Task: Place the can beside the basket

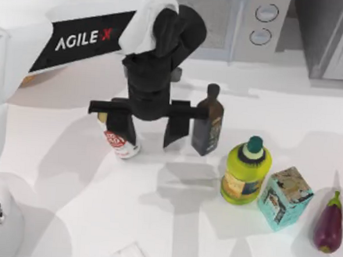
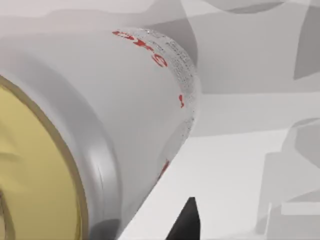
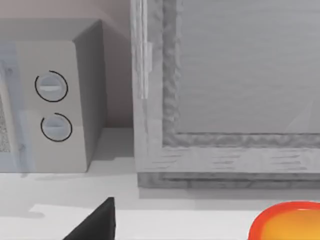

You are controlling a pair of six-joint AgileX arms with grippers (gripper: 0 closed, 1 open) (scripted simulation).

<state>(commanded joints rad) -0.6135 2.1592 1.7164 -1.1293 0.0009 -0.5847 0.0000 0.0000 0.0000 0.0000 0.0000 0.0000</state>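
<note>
The can, white with a red label, leans over on the table left of the dark brown bottle. My left gripper hangs open just above the table, fingers spread wide. Its left finger is over the can, so the can lies at that finger, not in the middle of the gap. In the left wrist view the can looms very close, with one dark fingertip beside it. The basket shows as an orange sliver at the far left, mostly hidden under my left arm. Part of my right gripper faces the back wall.
Right of the brown bottle stand a yellow-green bottle, a teal carton and an eggplant. A microwave sits at the back. An orange round thing lies near the right wrist camera.
</note>
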